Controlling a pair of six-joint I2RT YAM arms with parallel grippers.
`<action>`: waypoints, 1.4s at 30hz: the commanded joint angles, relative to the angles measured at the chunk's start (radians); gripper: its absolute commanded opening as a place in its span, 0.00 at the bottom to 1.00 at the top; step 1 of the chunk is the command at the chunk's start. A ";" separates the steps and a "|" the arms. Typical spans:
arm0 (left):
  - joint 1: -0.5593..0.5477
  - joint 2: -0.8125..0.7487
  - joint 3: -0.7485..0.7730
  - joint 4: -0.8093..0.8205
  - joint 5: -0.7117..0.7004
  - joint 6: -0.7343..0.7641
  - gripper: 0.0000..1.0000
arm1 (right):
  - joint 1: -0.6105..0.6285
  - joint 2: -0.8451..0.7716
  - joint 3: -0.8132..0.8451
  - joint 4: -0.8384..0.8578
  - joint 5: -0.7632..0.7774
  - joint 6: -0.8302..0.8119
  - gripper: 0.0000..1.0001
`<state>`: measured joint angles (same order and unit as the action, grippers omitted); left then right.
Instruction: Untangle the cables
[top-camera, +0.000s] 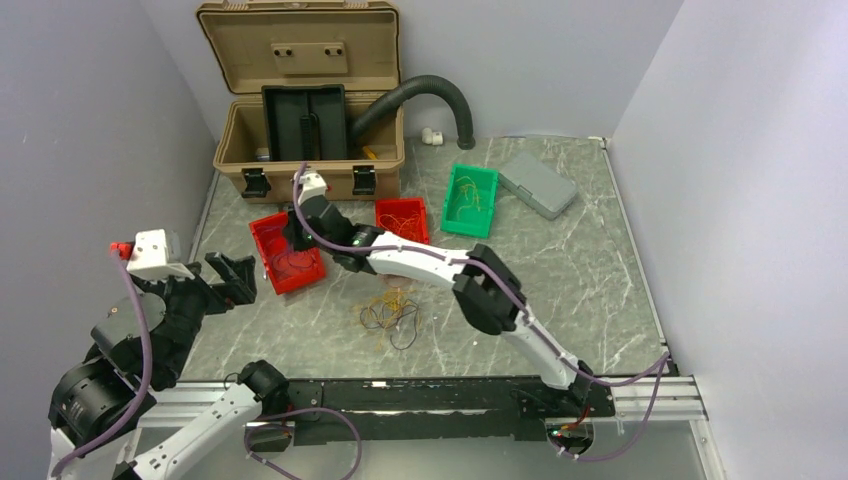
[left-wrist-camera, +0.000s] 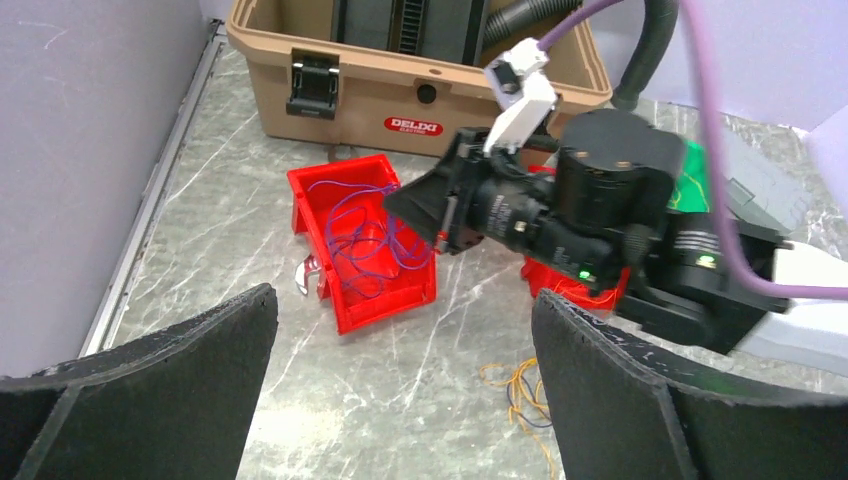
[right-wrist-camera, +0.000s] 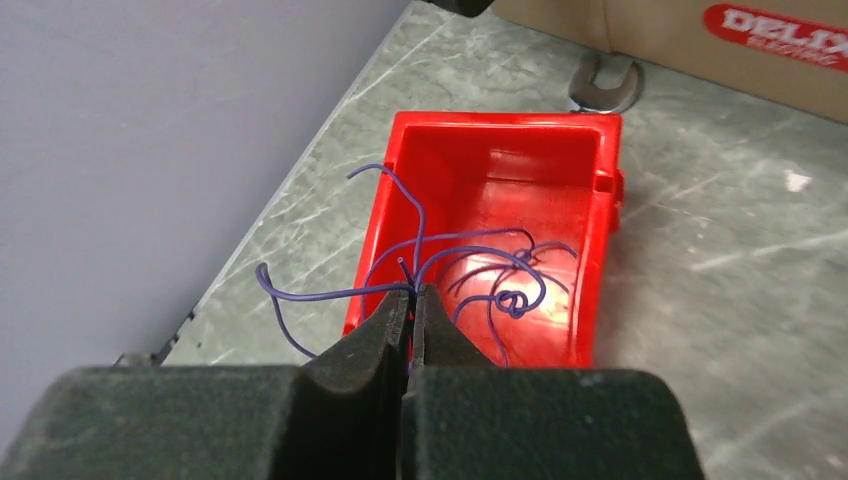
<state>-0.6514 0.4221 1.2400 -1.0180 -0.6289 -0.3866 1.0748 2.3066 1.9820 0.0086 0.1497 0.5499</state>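
Observation:
My right gripper (right-wrist-camera: 411, 292) is shut on thin purple cables (right-wrist-camera: 330, 293) and holds them just above a red bin (right-wrist-camera: 590, 260) that has more purple strands (right-wrist-camera: 515, 300) in it. In the top view that gripper (top-camera: 297, 232) hangs over the left red bin (top-camera: 268, 232). A loose tangle of orange, yellow and dark cables (top-camera: 392, 312) lies on the table in the middle. It also shows in the left wrist view (left-wrist-camera: 520, 385). My left gripper (top-camera: 232, 281) is open and empty, left of the tangle and of the red bin (left-wrist-camera: 410, 285).
A second red bin (top-camera: 402, 218) holds orange wires and a green bin (top-camera: 470, 197) holds yellow ones. A tan toolbox (top-camera: 310, 160) stands open at the back with a black ribbed hose (top-camera: 440, 92). A grey case (top-camera: 537, 184) lies back right. A wrench (right-wrist-camera: 604, 84) lies by the red bin.

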 joint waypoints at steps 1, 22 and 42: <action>0.003 -0.002 0.020 -0.040 -0.028 0.015 0.99 | 0.005 0.143 0.188 0.056 0.023 0.040 0.00; 0.004 0.063 0.002 -0.048 0.045 0.004 1.00 | 0.026 0.025 0.129 -0.015 0.101 -0.049 0.49; 0.002 0.243 -0.356 0.290 0.738 -0.034 0.99 | -0.013 -0.986 -1.007 -0.153 0.150 0.078 0.80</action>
<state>-0.6510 0.6331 0.9840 -0.9016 -0.1505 -0.3893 1.0668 1.4925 1.1267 -0.0891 0.2825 0.5514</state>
